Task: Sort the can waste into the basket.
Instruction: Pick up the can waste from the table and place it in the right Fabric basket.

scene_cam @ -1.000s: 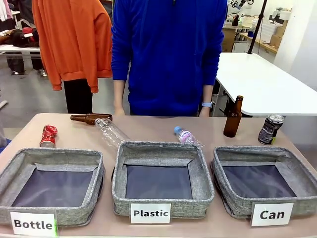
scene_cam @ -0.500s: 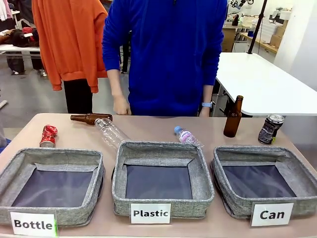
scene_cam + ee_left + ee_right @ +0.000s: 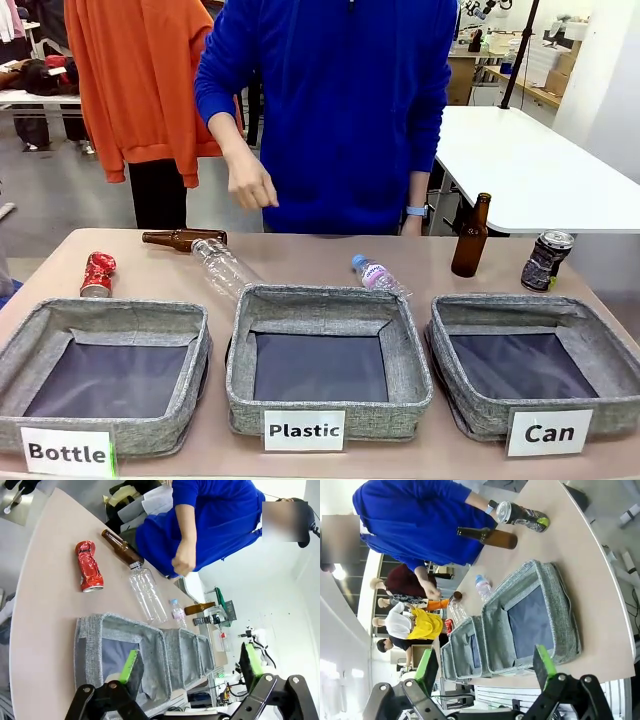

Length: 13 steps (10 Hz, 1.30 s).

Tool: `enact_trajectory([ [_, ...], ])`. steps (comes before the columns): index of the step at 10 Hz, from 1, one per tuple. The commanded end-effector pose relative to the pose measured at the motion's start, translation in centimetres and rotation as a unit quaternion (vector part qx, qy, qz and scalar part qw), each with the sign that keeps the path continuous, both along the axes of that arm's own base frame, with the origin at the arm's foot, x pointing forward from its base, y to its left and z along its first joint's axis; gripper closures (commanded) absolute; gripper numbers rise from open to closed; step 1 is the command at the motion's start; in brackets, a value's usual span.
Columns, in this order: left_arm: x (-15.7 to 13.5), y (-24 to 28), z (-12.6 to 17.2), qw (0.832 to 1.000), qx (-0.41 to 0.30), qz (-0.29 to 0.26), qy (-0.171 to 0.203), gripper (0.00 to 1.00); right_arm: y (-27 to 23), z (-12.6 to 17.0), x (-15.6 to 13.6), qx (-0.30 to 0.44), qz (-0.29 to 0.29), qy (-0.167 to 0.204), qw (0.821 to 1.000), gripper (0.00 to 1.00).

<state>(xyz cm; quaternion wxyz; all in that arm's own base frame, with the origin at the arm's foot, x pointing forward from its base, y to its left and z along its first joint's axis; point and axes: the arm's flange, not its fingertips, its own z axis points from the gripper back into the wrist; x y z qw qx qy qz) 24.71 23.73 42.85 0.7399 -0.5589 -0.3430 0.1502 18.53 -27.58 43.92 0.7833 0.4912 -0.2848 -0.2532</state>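
Red can (image 3: 97, 275) far left, black-silver can (image 3: 546, 260) just behind basket (image 3: 505, 303) labelled "Can", both awaiting sorting; left claw (image 3: 190, 655), right claw (image 3: 485, 666) wide, empty.

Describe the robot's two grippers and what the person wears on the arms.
The left gripper and right gripper look alike: black angular linkage bodies with round rivets, and two slim fingers each faced with bright green pads. The person wears a blue long-sleeved top and a light blue wristband.
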Motion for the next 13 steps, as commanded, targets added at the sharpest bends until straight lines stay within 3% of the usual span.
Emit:
enact_trajectory([
  [1, 0.2, 0.1, 0.0, 1.000, 0.008, -0.008, -0.010, 0.00, -0.3, 0.1, 0.1, -0.001, 0.000, -0.019, 1.000, 0.00],
  [2, 0.2, 0.1, 0.0, 1.000, 0.008, -0.008, -0.010, 0.00, 0.0, 0.0, 0.0, 0.000, 0.000, 0.000, 1.000, 0.00],
  [3, 0.2, 0.1, 0.0, 1.000, 0.008, -0.008, -0.010, 0.00, 0.2, 0.5, 1.5, -0.077, -0.010, -0.042, 0.996, 0.00],
  [4, 0.2, 0.1, 0.0, 1.000, 0.008, -0.008, -0.010, 0.00, 0.3, 0.9, 4.1, -0.194, 0.004, -0.102, 0.976, 0.00],
  [5, 0.2, 0.1, 0.0, 1.000, 0.008, -0.008, -0.010, 0.00, 0.6, 0.5, 7.4, -0.281, 0.036, -0.181, 0.942, 0.00],
  [6, 0.2, 0.1, 0.0, 1.000, 0.008, -0.008, -0.010, 0.00, 0.9, -0.6, 10.9, -0.434, 0.058, -0.230, 0.869, 0.00],
  [7, 0.2, 0.1, 0.0, 1.000, 0.008, -0.008, -0.010, 0.00, 2.0, -1.3, 13.4, -0.430, 0.100, -0.266, 0.857, 0.00],
  [8, 0.2, 0.1, 0.0, 1.000, 0.008, -0.008, -0.010, 0.00, 3.4, -1.4, 15.3, -0.421, 0.135, -0.273, 0.854, 0.00],
  [10, 0.2, 0.1, 0.0, 1.000, 0.008, -0.008, -0.010, 0.00, 5.1, -1.7, 18.2, -0.426, 0.176, -0.234, 0.856, 0.00],
  [11, 0.2, 0.1, 0.0, 1.000, 0.008, -0.008, -0.010, 0.00, 5.5, -1.1, 18.5, -0.379, 0.152, -0.219, 0.886, 0.00],
  [12, 0.2, 0.1, 0.0, 1.000, 0.008, -0.008, -0.010, 0.00, 6.1, -0.7, 16.6, -0.422, 0.188, -0.223, 0.858, 0.00],
  [13, 0.2, 0.1, 0.0, 1.000, 0.008, -0.008, -0.010, 0.00, 6.1, -0.7, 16.6, -0.422, 0.188, -0.223, 0.858, 0.00],
])
